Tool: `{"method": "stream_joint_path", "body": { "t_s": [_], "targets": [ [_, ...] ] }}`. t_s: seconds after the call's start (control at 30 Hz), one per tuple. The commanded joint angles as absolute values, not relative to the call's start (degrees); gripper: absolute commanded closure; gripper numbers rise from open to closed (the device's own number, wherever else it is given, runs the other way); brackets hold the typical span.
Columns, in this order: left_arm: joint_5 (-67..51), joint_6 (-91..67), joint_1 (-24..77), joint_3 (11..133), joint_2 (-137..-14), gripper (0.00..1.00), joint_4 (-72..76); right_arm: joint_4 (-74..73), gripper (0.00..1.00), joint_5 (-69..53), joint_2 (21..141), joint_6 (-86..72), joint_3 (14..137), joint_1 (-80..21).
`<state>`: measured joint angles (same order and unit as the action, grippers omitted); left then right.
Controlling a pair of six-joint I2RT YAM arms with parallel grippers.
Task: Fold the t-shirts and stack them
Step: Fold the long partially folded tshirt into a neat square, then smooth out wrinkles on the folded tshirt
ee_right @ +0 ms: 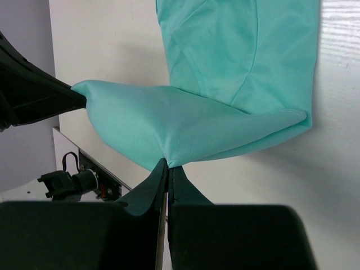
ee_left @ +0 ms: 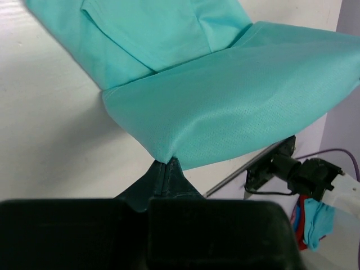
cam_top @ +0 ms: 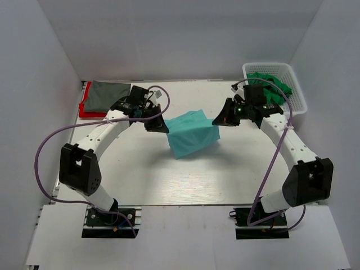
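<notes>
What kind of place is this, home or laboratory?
Probably a laboratory test cell, not a home: plain white walls enclose the table, a left arm and a right arm bolted at its near edge hold a teal t-shirt, and a white basket holds green cloth.

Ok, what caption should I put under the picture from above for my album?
Left claw and right claw each pinch a corner of the teal t-shirt, mid-fold on the table.

Bright, even, diffuse light falls from above, and the white desk [cam_top: 169, 180] shows some streaky glare. A soft shadow lies under the teal shirt [cam_top: 193, 134]. The top view is sharp. In both wrist views the cloth weave is crisp, while the near dark fingers [ee_left: 163, 183] and the gripper body are blurred.
</notes>
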<state>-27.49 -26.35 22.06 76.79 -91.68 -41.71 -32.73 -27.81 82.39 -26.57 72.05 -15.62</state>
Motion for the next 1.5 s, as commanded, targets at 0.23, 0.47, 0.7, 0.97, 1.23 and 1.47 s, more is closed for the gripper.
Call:
{"method": "stream_joint_path", "body": {
  "t_s": [0.23, 0.47, 0.7, 0.97, 1.23, 1.47],
  "targets": [
    [-20.83, -26.81, 19.69, 81.12, -96.14, 1.00, -35.96, -27.34, 1.00, -30.23, 93.42, -26.28, 82.60, -13.27],
    [-17.41, -29.62, 17.93, 84.99, -102.82, 1.00, -29.90, -23.91, 1.00, -31.63, 105.09, -25.93, 92.86, -12.74],
    [-5.46, -33.30, 13.90, 96.92, -116.41, 0.22, -29.51, -6.41, 0.54, -36.19, 133.59, -29.52, 116.63, -12.92],
    [-9.75, -32.08, 13.61, 101.26, -120.15, 0.01, -29.19, -5.73, 0.10, -30.95, 127.20, -23.91, 112.24, -13.01],
    [-21.88, -32.60, 15.99, 89.74, -117.51, 0.01, -21.09, -11.68, 0.10, -30.06, 119.97, -15.30, 96.68, -14.85],
    [-20.57, -32.61, 17.67, 90.87, -121.46, 0.17, -23.81, -14.67, 0.10, -30.76, 125.06, -14.15, 98.95, -16.61]
  ]
}}
